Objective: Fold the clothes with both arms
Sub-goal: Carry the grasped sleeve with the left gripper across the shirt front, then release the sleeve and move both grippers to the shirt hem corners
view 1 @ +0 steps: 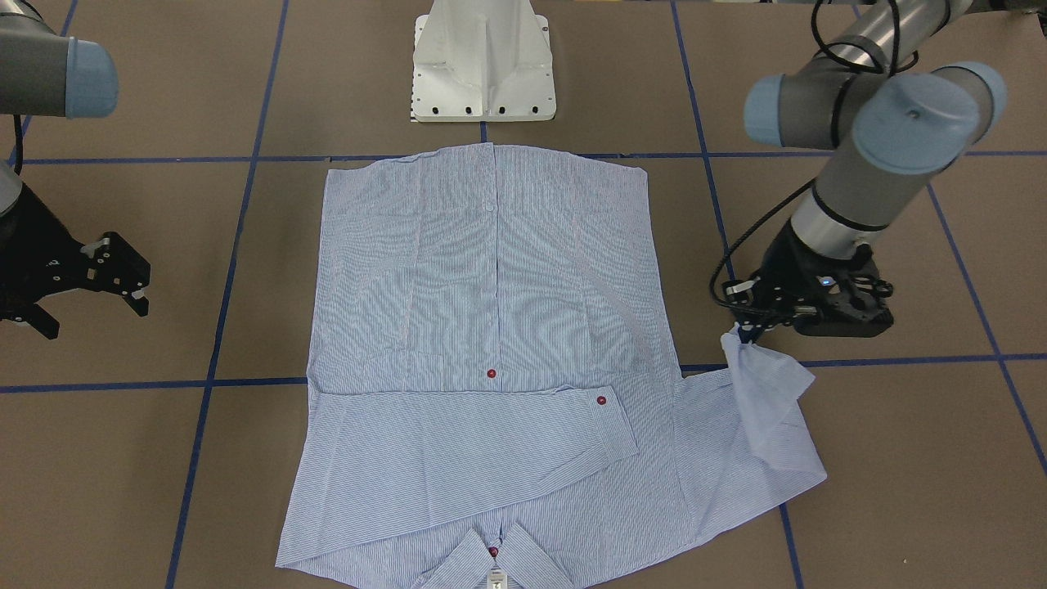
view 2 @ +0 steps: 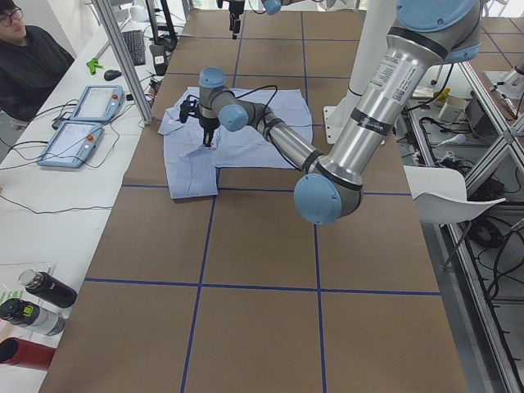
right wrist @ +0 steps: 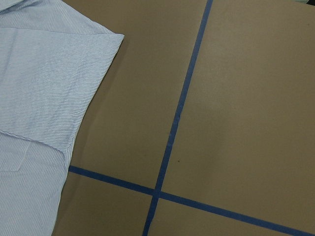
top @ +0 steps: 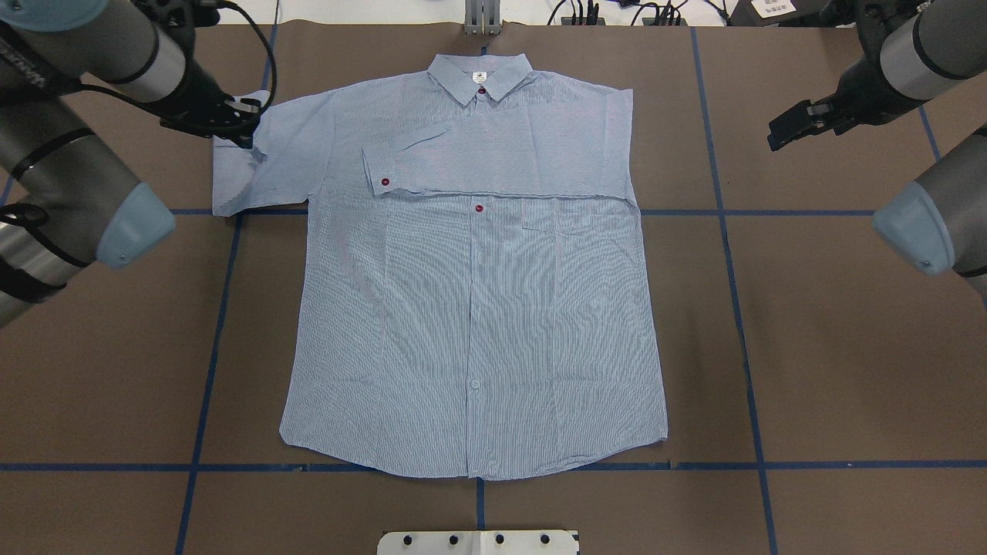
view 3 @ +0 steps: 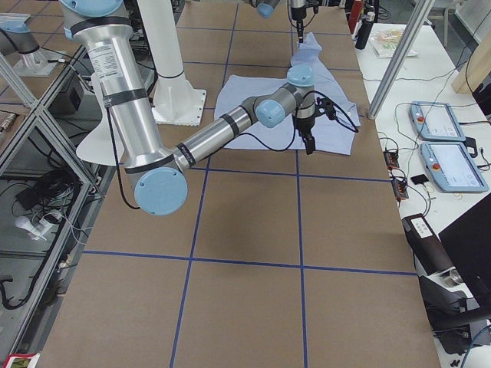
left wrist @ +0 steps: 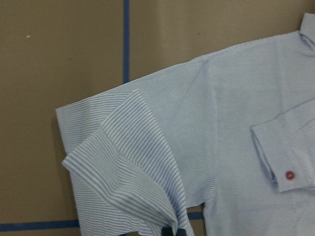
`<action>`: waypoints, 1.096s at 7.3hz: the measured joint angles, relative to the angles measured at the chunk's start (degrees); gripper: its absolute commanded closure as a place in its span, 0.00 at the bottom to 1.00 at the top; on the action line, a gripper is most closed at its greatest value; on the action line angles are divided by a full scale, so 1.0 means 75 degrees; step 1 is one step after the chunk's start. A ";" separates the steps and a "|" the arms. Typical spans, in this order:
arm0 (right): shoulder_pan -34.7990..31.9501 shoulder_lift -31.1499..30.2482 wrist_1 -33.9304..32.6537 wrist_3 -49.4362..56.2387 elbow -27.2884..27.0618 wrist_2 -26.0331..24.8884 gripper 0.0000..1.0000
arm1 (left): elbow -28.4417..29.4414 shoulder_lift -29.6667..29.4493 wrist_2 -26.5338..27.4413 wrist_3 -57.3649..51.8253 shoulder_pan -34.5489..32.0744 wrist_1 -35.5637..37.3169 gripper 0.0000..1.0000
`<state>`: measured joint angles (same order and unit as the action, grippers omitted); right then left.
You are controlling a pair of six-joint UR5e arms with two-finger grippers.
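The striped shirt (top: 478, 324) lies flat and buttoned on the brown table, its collar (top: 480, 75) on the side away from the robot. One long sleeve (top: 501, 166) is folded across the chest, its cuff with a red button (top: 385, 182). My left gripper (view 1: 740, 331) is shut on the other sleeve's end (view 1: 765, 393) and holds it a little above the table, at the shirt's side; the wrist view shows that sleeve (left wrist: 133, 167) doubled over. My right gripper (view 1: 94, 319) hovers open and empty beside the shirt's opposite side, apart from the fabric (right wrist: 39, 88).
The white pedestal base (view 1: 484, 65) stands at the hem end of the shirt. Blue tape lines (top: 740, 308) grid the table. In the exterior left view a person (view 2: 33, 57) sits at a side bench with teach pendants (view 2: 82, 123) and bottles (view 2: 41, 295).
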<state>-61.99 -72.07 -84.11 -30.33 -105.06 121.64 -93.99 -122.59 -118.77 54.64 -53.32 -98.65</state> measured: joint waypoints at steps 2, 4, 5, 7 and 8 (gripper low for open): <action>0.0003 0.0009 0.0000 -0.0030 0.0004 0.0000 0.00 | 0.1237 -0.1622 0.0164 0.1155 0.0518 0.0303 1.00; 0.0004 0.0014 -0.0002 -0.0033 -0.0001 0.0000 0.00 | 0.2280 -0.2861 0.0311 0.2092 0.0966 0.0340 1.00; 0.0004 0.0019 -0.0005 -0.0034 -0.0003 0.0000 0.00 | 0.2575 -0.3330 0.0358 0.2594 0.1179 0.0337 1.00; 0.0004 0.0026 -0.0001 -0.0037 0.0003 0.0000 0.00 | 0.2820 -0.3922 0.0896 0.3340 0.1878 0.0319 1.00; 0.0004 0.0035 -0.0003 -0.0054 0.0004 0.0000 0.00 | 0.2929 -0.4069 0.1167 0.3540 0.2209 0.0277 1.00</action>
<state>-61.96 -71.81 -84.13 -30.73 -105.03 121.64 -72.03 -153.11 -110.02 81.19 -36.75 -96.57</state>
